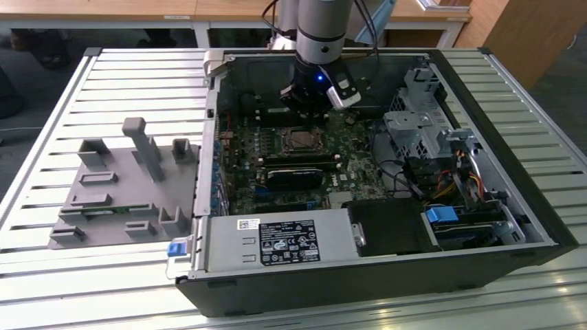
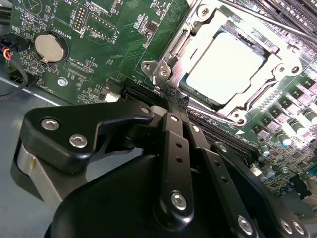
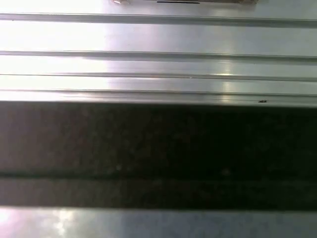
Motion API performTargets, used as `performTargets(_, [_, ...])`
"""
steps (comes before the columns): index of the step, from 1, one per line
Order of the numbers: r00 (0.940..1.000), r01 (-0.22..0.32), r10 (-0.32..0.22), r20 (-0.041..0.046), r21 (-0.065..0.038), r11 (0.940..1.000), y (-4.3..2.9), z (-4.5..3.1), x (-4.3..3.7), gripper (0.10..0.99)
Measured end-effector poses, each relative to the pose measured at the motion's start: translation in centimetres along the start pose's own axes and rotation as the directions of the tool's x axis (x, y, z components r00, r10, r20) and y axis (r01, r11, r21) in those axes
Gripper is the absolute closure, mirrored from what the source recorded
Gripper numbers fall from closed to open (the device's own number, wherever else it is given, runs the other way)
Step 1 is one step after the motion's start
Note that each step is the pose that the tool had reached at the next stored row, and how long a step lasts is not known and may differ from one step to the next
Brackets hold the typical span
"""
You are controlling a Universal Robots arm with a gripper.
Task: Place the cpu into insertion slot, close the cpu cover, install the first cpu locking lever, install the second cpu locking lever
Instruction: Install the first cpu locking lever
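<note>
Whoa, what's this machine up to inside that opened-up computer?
A robot arm is reaching into the open computer case, its pincer poised over the green circuit board beside the processor socket. In the second wrist view the cpu already sits in the insertion slot, with the cpu cover lying down around it. The pincer holds nothing that I can see.

Exterior view evenly lit, daylight-ish, slatted metal table (image 1: 110,289) glaring white along its near edge; case interior dim. In the second wrist view the cpu (image 2: 225,64) top blows out to white, the gripper (image 2: 173,111) links close and soft. First wrist view: bright streaked glare, 1 dark band, blurry.
</note>
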State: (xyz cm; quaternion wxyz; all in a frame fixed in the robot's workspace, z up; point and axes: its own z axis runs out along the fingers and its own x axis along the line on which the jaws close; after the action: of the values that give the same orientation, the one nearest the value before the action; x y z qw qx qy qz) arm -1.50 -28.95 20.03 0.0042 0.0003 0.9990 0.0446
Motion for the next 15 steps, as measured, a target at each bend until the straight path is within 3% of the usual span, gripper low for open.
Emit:
performTargets(6, [1.0000,0.000,0.000,-0.0003,0.006,1.0000,-0.01,0.10,0.00,0.980])
performTargets(15, [1.0000,0.000,0.000,0.0000,0.007,1.0000,0.02,-0.12,0.00,0.980])
